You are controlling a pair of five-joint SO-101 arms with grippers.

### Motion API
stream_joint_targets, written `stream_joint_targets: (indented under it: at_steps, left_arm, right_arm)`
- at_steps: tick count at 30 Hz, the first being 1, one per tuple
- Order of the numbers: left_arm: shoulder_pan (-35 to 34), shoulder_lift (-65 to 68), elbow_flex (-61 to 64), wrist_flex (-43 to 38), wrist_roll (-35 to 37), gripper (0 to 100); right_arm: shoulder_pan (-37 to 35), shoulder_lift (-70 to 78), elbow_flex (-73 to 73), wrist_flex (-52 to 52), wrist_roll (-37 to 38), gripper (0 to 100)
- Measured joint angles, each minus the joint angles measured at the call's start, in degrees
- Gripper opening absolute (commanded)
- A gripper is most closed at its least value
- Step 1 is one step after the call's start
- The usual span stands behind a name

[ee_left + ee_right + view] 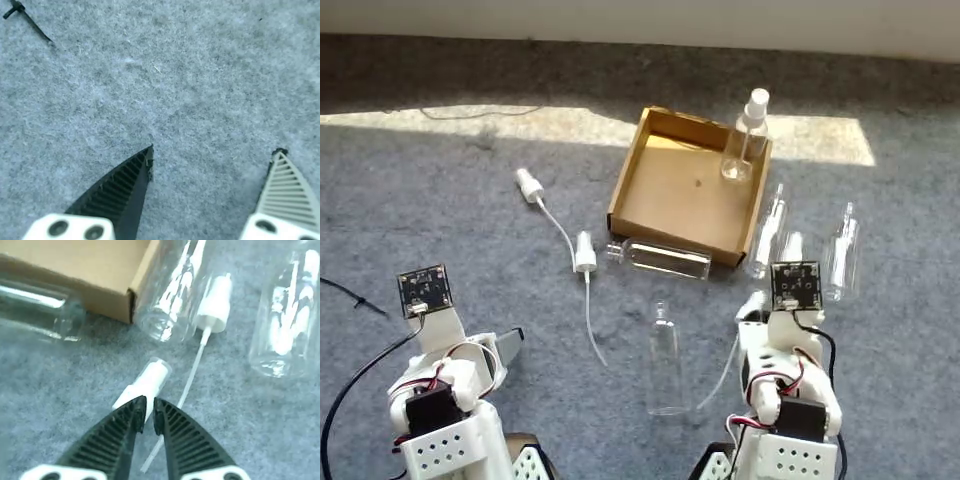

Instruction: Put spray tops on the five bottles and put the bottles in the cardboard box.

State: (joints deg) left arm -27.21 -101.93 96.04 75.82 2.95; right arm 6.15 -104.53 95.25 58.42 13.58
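Near right, spray top point(145, 382): flat on the carpet point(440, 200), long axis diagonal, cap end pointing far-right.
Right gripper point(150, 407): jaws narrowed to a slit, tips at the spray top's near end.
Right-hand bottles: inner bottle point(767, 230) and outer bottle point(841, 250), lying with necks far; second spray top point(790, 247) between them.
Cardboard box point(665, 120): centre far; capped bottle point(744, 140) upright in its far right corner.
Wall bottle point(660, 257): along the box's near wall, neck left.
Centre bottle point(665, 360): neck far.
Left gripper point(215, 150): spread wide over carpet, near left.
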Motion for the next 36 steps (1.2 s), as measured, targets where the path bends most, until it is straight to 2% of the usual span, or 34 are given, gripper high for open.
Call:
stream_joint_targets:
  at_steps: [6,12,15,19,24,31,36]
  left_arm:
    - [0.0,0.0,0.0,0.0,0.0,33]
    - [0.0,0.0,0.0,0.0,0.0,33]
    - [0.0,0.0,0.0,0.0,0.0,33]
    - [0.0,0.0,0.0,0.0,0.0,33]
    - [0.0,0.0,0.0,0.0,0.0,33]
    - [0.0,0.0,0.0,0.0,0.0,33]
    - [0.0,0.0,0.0,0.0,0.0,33]
  right_arm:
    - [3.1,-0.1,-3.7,-3.0,4.2,1.2]
    - [9.0,0.6,-15.3,-4.1,5.5,12.9]
    - [10.8,7.6,-22.1,-6.1,5.6,15.6]
    - [12.7,25.3,-33.5,-7.6,5.6,15.9]
    - [13.8,55.6,-53.3,-5.8,5.6,16.1]
    - [17.1,99.5,-88.1,10.5,5.6,27.5]
    - [17.0,124.8,-114.8,23.6,8.6,27.8]
